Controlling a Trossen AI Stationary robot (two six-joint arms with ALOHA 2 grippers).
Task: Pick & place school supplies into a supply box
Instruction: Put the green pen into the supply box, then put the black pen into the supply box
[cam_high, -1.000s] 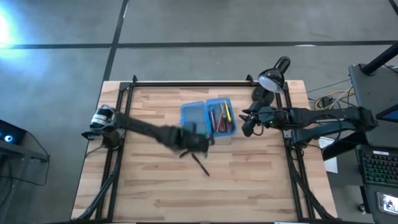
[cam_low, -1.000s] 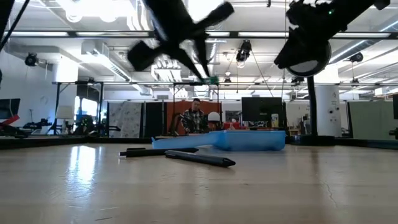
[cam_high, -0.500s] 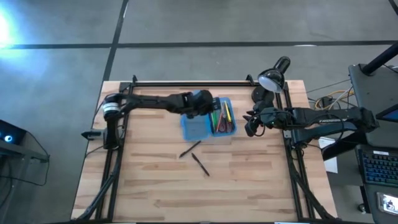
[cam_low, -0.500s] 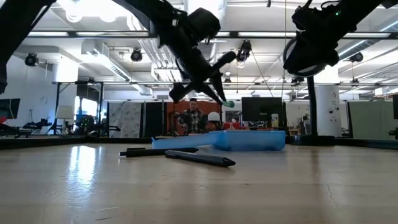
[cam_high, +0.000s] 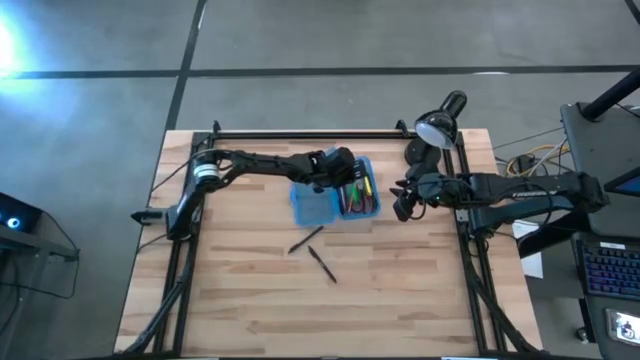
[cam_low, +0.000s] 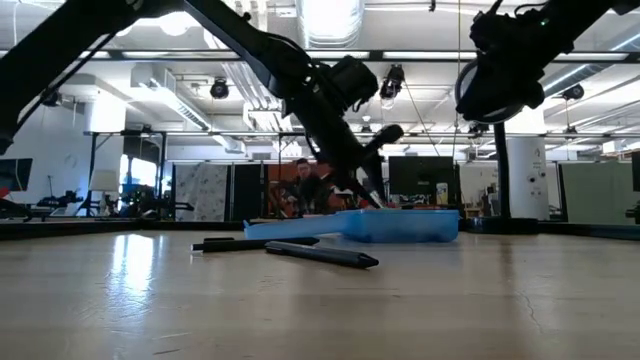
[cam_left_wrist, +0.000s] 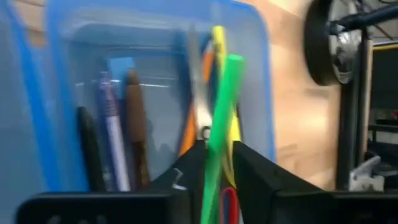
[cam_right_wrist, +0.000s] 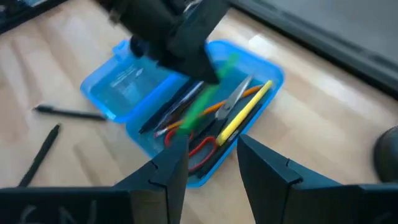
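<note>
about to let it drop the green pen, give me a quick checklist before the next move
1. Left gripper opening to let go of the green pen: ok.
2. Pen over the filled half of the supply box, not over the table: ok.
3. Box open, both halves flat: ok.
4. Room in that half among the yellow pen, scissors and other pens: cannot tell, it looks crowded.
5. Right gripper clear of the drop, beside the box and open: ok.
6. Two black pens remain on the table to be picked: not ok yet.
</note>
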